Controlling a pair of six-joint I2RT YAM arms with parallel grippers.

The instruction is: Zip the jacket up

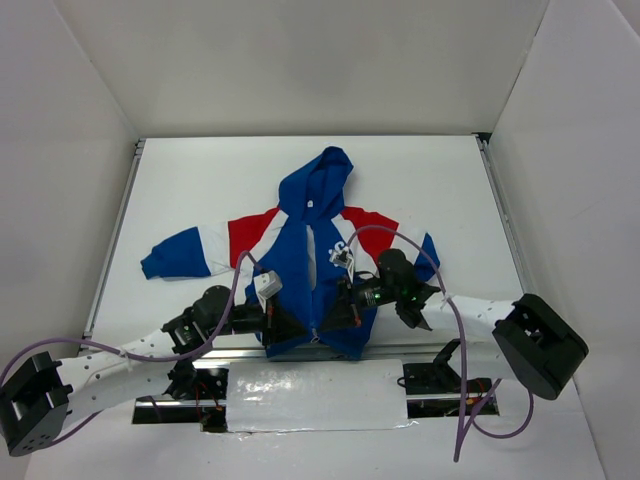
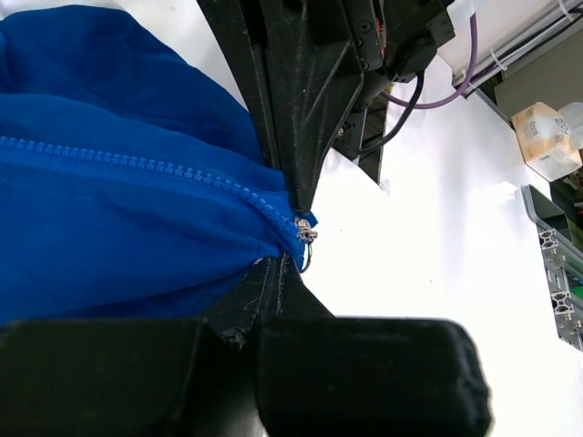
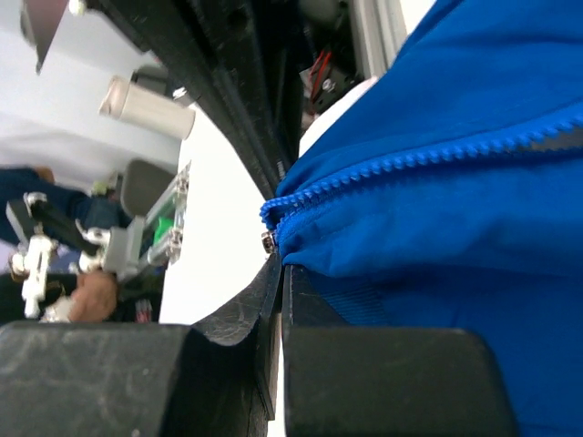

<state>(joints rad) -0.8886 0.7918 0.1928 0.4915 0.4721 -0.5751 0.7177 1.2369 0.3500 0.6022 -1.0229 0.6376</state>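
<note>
Roughly in the middle of the white worktop lies the jacket, spread front-up with its blue hood pointing away from the arms and its hem at the near edge. One sleeve, banded red, white and blue, stretches out to the left. The zipper runs down the middle of the chest toward the hem, and both grippers meet at its lower end. The left gripper comes in from the left side of the hem and the right gripper from the right, the two just beside each other with the zipper line between them. In the left wrist view the left gripper has its jaws pressed together on the blue fabric right at the end of the row of zipper teeth, touching the cloth beside a small metal piece; the other arm's black body fills the space above it. In the right wrist view the right gripper is likewise clamped on the jacket, pinching the fabric just under the bottom of the teeth, where the same kind of metal piece shows. How far the zipper is joined cannot be told.
</note>
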